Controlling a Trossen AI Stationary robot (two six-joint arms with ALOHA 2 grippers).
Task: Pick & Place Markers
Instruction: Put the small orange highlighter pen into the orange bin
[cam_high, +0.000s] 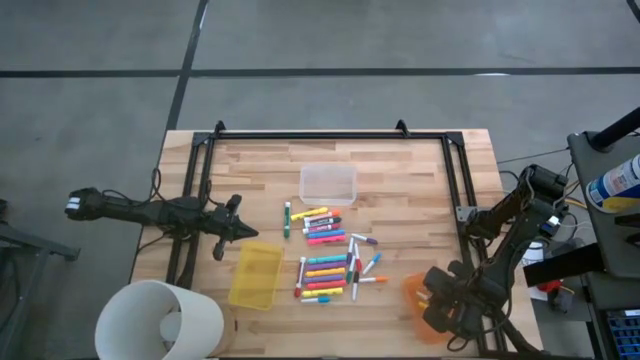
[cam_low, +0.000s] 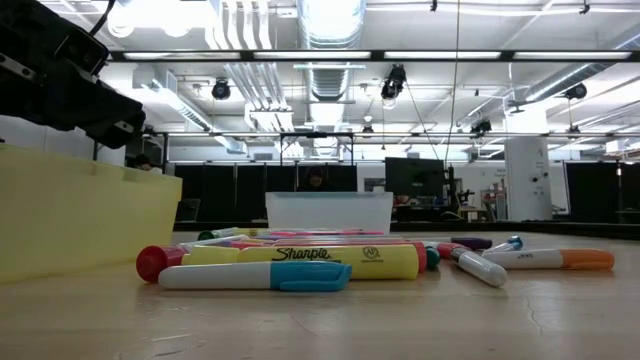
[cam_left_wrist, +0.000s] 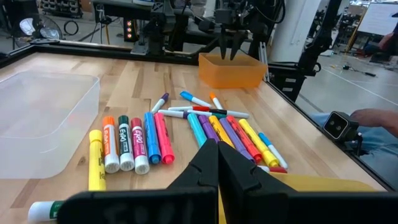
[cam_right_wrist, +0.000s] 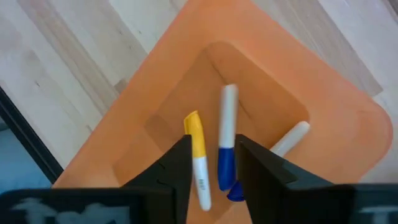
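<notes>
Two dozen or so markers (cam_high: 330, 255) lie loose on the wooden bench (cam_high: 400, 170), all between the yellow bin (cam_high: 255, 276) and the orange bin (cam_high: 418, 305), just beside the clear bin (cam_high: 328, 184) on its near side. The right hand (cam_right_wrist: 214, 155) hangs directly over the orange bin, its fingers parted a little, and between them a white marker with a blue cap (cam_right_wrist: 226, 146) shows lengthwise; whether the fingers touch it cannot be told. Beside it in the orange bin lie a yellow-and-white marker (cam_right_wrist: 198, 149) and another white one (cam_right_wrist: 290, 138) with a blue cap.

The left hand (cam_left_wrist: 217, 163) hovers on the far side of the yellow bin from the orange one, fingers pressed together on nothing, pointing across the loose markers, which lie near it but apart.

From bench height, a fat yellow highlighter (cam_low: 305, 258) reads "Sharpie" in black script, with a small round mark after it too small to read. In front of it lies a white marker with a blue cap (cam_low: 255, 276). A white marker with an orange cap (cam_low: 545, 259) carries grey lettering that cannot be made out. In the left wrist view several white barrels bear dark print, likewise unreadable.
</notes>
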